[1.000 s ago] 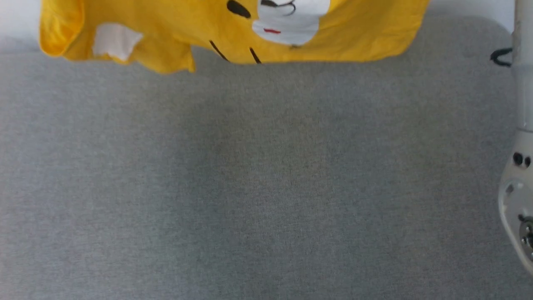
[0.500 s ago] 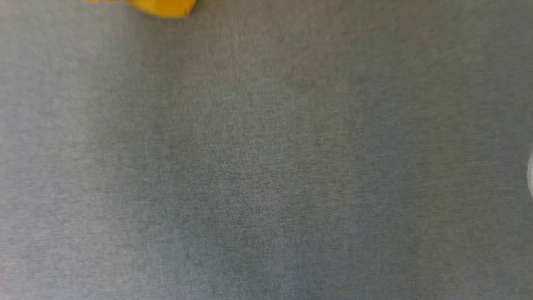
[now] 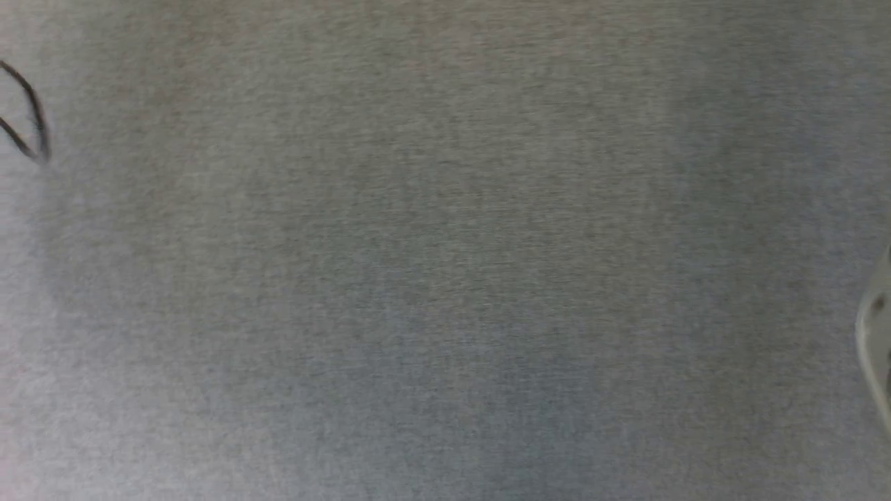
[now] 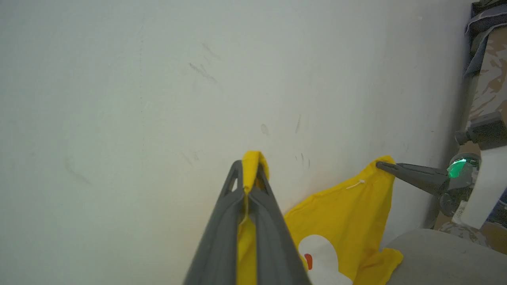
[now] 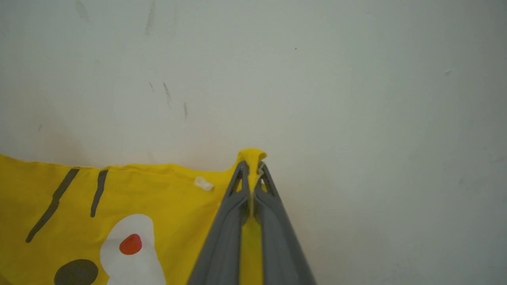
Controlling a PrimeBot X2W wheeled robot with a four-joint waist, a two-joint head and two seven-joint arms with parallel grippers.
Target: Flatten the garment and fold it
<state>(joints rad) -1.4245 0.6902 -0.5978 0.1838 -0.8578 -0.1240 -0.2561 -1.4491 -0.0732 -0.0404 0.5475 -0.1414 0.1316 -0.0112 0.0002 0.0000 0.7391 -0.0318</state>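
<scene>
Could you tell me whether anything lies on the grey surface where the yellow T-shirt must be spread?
Nothing visible does, apart from a thin black loop over the grey surface at far left. The left pincer and right pincer grip the garment.

No legible text, label, brand, number or sign anywhere.

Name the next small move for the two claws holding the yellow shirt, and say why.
Probably lower both claws together, kept apart, to lay the shirt onto the grey surface. The left claw and right claw each pinch its top edge. It hangs spread before a wall, not yet flat.
</scene>
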